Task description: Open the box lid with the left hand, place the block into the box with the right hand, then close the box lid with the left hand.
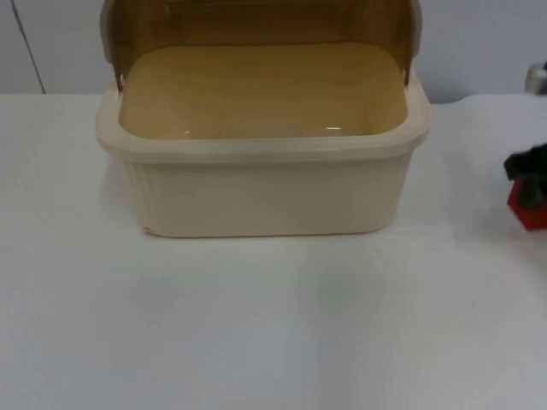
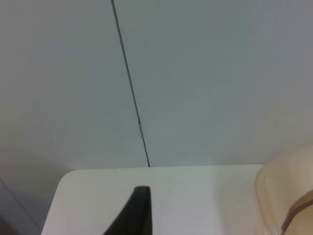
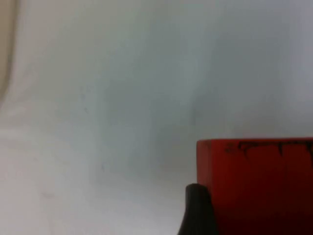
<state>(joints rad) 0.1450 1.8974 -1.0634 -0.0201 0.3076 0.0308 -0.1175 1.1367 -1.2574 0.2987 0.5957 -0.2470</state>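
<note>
The cream box (image 1: 256, 192) stands at the back middle of the table, its brown translucent lid (image 1: 256, 21) swung up and back, the inside bare. At the table's right edge the red block (image 1: 532, 209) sits between the black fingers of my right gripper (image 1: 526, 171), which is shut on it. The right wrist view has the block (image 3: 254, 181) close up against a fingertip (image 3: 195, 210). My left gripper (image 2: 139, 210) waits off to the left of the box, facing the wall, with the box's corner (image 2: 286, 196) beside it.
The white table (image 1: 256, 325) spreads wide in front of the box. The grey partition wall (image 2: 195, 73) with a vertical seam stands behind the table. The table's rounded corner (image 2: 63, 181) lies near the left gripper.
</note>
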